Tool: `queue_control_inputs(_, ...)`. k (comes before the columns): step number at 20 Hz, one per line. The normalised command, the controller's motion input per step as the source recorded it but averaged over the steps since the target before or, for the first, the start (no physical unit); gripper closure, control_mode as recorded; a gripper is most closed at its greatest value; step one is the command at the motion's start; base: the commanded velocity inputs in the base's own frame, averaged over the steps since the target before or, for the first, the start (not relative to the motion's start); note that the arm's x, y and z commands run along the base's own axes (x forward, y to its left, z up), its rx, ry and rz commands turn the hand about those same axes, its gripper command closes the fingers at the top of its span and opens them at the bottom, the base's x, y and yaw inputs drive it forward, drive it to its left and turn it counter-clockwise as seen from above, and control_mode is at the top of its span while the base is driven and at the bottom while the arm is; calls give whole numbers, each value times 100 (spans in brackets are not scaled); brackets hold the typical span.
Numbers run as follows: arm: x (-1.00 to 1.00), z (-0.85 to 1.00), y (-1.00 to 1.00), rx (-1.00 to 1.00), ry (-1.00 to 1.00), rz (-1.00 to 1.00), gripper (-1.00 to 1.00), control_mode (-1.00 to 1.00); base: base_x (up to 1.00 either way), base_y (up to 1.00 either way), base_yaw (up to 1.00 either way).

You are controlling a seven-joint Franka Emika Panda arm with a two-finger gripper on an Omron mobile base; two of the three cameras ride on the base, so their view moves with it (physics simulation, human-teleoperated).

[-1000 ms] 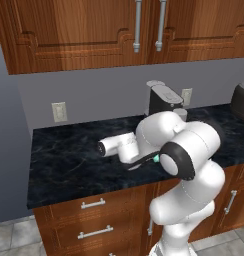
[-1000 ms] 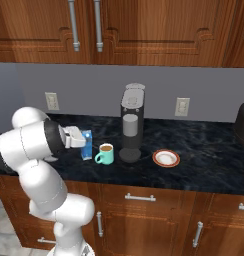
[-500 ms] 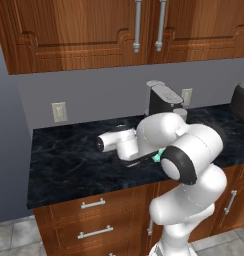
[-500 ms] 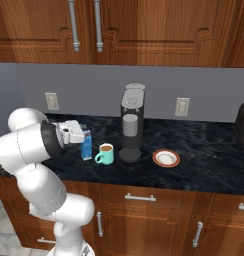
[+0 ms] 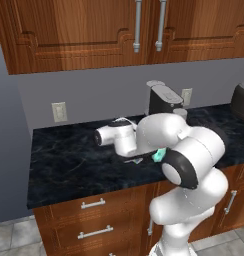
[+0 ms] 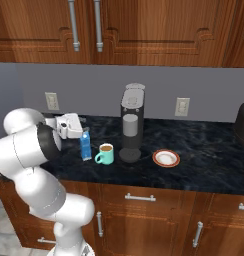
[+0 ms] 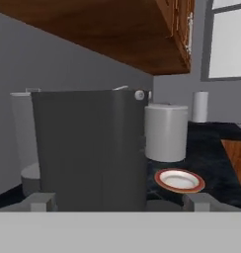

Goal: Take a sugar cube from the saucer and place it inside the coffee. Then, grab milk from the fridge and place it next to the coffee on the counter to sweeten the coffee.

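Final step looked done: milk (image 6: 85,145) stood left-centre of frame, just beside the coffee (image 6: 106,153) on the tabletop (image 6: 204,175). Gripper (image 6: 80,125) gaped wide, empty. Next: retreat clear.

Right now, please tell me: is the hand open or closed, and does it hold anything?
Hand: open, holding nothing. The milk stands on the counter beside the coffee, apart from the hand.

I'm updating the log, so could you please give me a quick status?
Hand open, empty. Milk on counter beside coffee. Saucer bare. Nothing in the way.
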Motion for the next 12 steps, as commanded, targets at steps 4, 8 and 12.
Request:
queue_control_inputs(4,-23,36,1,2,-17,-4,-100,-100,0,0,0)
queue_control_inputs(8,-38,35,2,1,-20,-3,-100,-100,0,0,0)
queue_control_inputs(12,-93,25,12,1,-27,0,-100,-100,0,0,0)
